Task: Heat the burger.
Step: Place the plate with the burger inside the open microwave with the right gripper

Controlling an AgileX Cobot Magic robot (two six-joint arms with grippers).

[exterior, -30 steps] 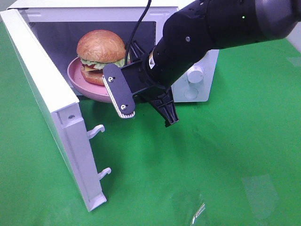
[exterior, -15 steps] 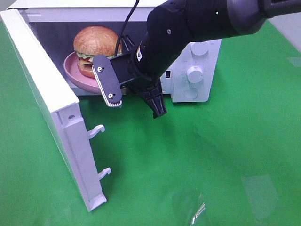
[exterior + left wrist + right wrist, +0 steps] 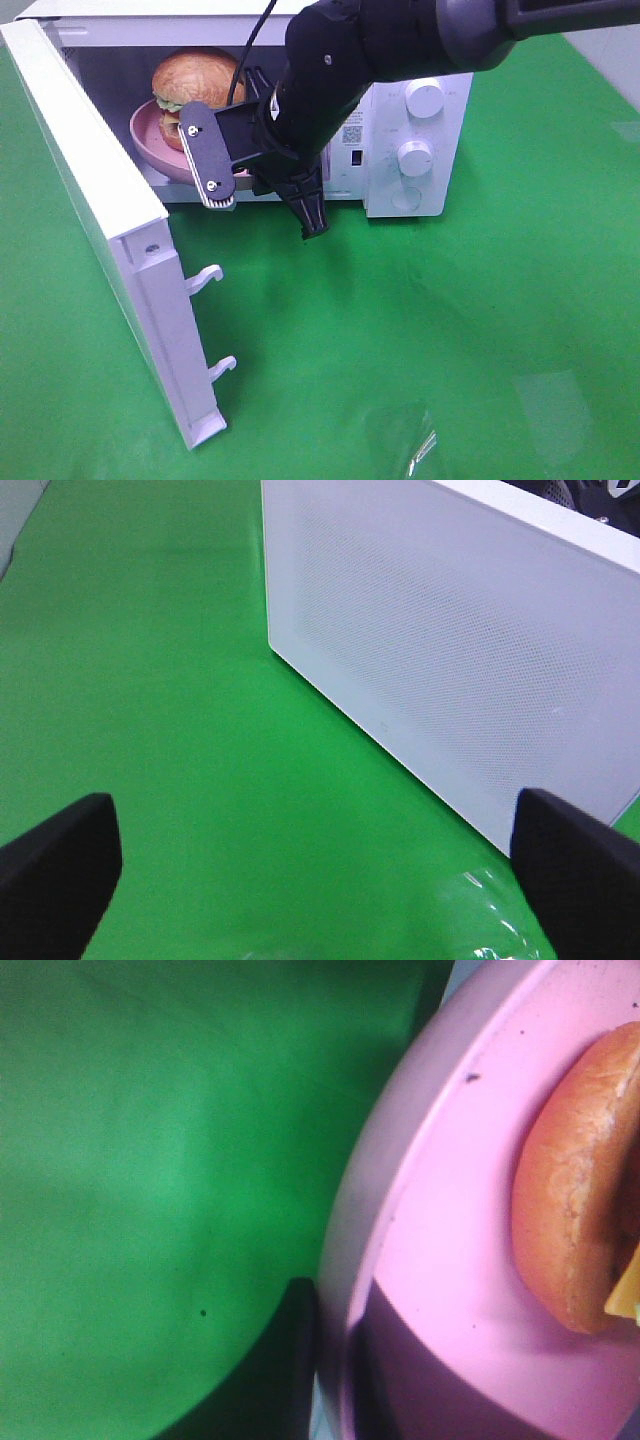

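Green cloth tabletop [image 3: 450, 350]: right gripper [image 3: 250, 185], clamped on round pink plate [image 3: 145, 140], has pushed glossy golden-bunned burger [image 3: 190, 75] deeper into open white microwave [image 3: 385, 180] than earlier; left gripper [image 3: 320, 880] jaws spread wide.

A white microwave [image 3: 385, 195] stands at the far side of the green table [image 3: 450, 340]. Its door [image 3: 90, 180] is swung open towards the near left, with two white hook latches [image 3: 205, 278] on its inner face. Two round knobs [image 3: 414, 158] sit one above the other on the right-hand panel. A pink plate [image 3: 148, 150] lies inside the cavity.
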